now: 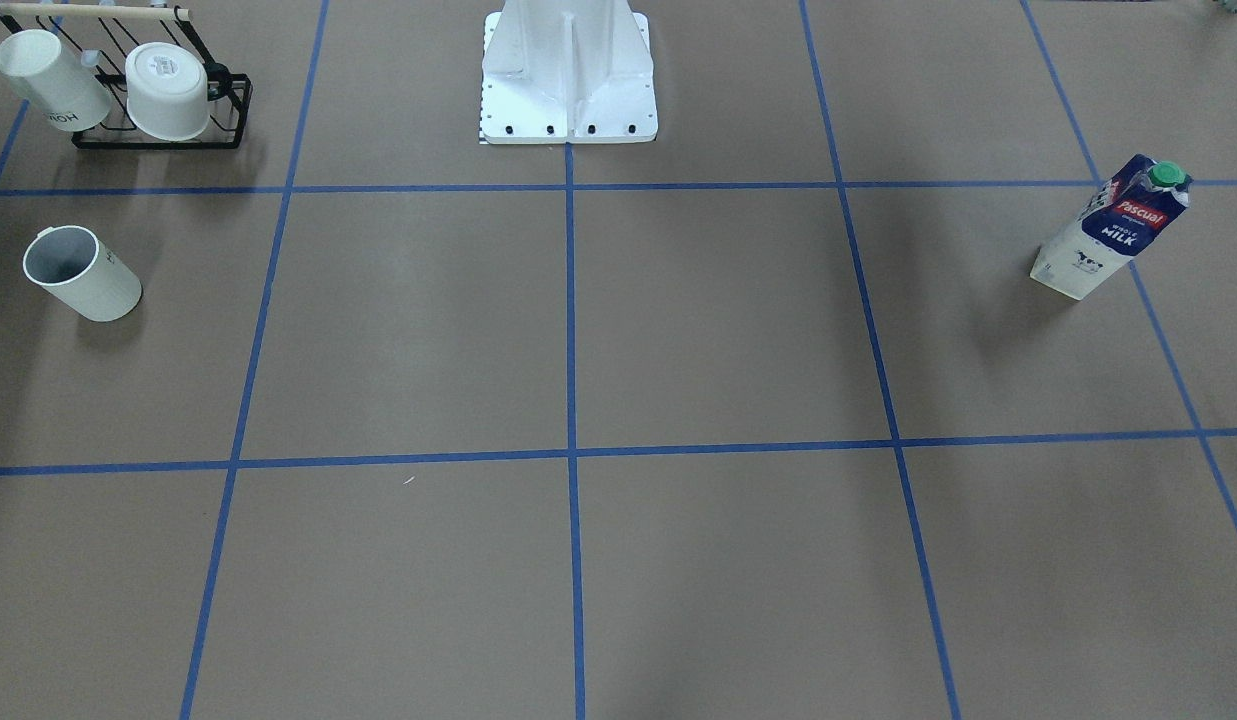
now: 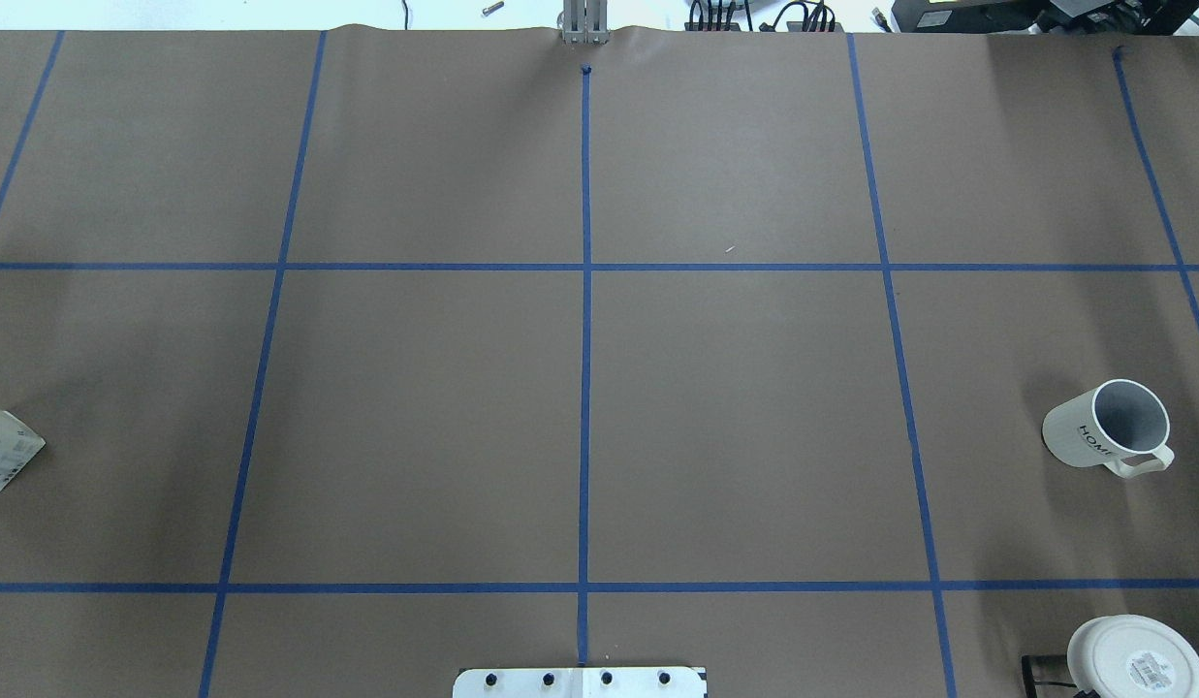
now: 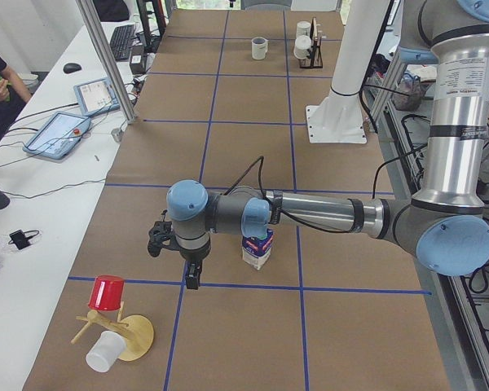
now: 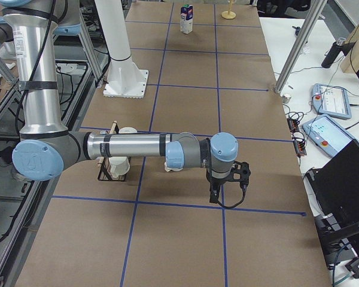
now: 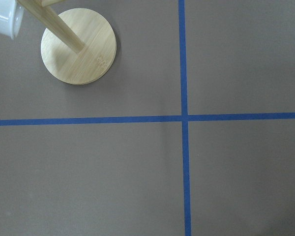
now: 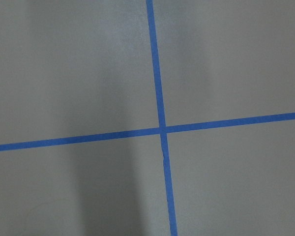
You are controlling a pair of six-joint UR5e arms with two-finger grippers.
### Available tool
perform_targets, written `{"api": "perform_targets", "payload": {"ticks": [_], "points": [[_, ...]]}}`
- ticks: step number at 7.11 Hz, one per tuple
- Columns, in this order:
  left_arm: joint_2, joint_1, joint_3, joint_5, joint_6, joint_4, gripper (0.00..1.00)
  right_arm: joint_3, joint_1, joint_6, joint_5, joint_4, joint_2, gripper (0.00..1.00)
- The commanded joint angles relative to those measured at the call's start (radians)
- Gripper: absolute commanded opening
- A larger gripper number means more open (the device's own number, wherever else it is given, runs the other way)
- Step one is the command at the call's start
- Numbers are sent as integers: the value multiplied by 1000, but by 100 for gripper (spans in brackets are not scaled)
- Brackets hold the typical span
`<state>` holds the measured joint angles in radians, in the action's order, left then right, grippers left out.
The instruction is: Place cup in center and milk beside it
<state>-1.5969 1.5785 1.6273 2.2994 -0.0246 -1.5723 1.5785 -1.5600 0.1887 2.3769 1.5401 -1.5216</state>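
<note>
The cup (image 1: 81, 275) is a white mug with a grey inside. It stands upright at the table's end on my right side, and also shows in the overhead view (image 2: 1108, 427). The milk (image 1: 1113, 230) is a blue and white carton with a green cap, standing upright at the opposite end. Only its corner shows in the overhead view (image 2: 3, 460). My left gripper (image 3: 192, 281) hangs over the table just in front of the milk (image 3: 258, 251). My right gripper (image 4: 214, 196) hangs over a tape line beyond the cup, which my forearm largely hides. I cannot tell whether either gripper is open or shut.
A black wire rack (image 1: 158, 95) with two other white mugs stands near the cup. A wooden mug tree (image 3: 118, 330) with a red cup and a white cup stands near my left gripper; its round base (image 5: 78, 46) shows below the left wrist. The robot's white base (image 1: 568, 85) is at the table's edge.
</note>
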Motion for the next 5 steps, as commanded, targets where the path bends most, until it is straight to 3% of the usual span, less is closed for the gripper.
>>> {"api": "perform_targets", "payload": {"ticks": [1,5], "points": [[0,0,-1,0,0,0,98,-2,0,0,-2,-6,-6,100],[0,0,0,-5,3,-8,98,-3,0,0,-5,-8,-6,100]]}}
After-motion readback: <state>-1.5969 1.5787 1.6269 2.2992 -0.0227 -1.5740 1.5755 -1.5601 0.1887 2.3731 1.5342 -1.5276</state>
